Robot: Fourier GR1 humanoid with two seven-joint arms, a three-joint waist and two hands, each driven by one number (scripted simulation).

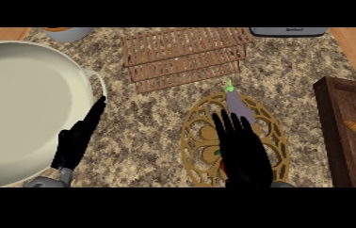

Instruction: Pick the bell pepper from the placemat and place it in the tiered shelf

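An ornate golden placemat (198,144) lies on the speckled counter at lower centre. My right hand (241,154) hovers over it, open, with its fingers straight and pointing away from me. A small red and green bit of the bell pepper (219,157) peeks out at the left edge of that palm; the rest is hidden under the hand. A purple eggplant (237,104) with a green stem lies on the mat's far end, just beyond the fingertips. The brown slatted tiered shelf (184,56) stands further back at top centre. My left hand (78,140) rests open at the lower left.
A large white pan (31,109) fills the left side, its rim under my left hand. A grey bowl (67,33) sits at the top left and a grey appliance (288,31) at the top right. A dark wooden box (338,128) lines the right edge.
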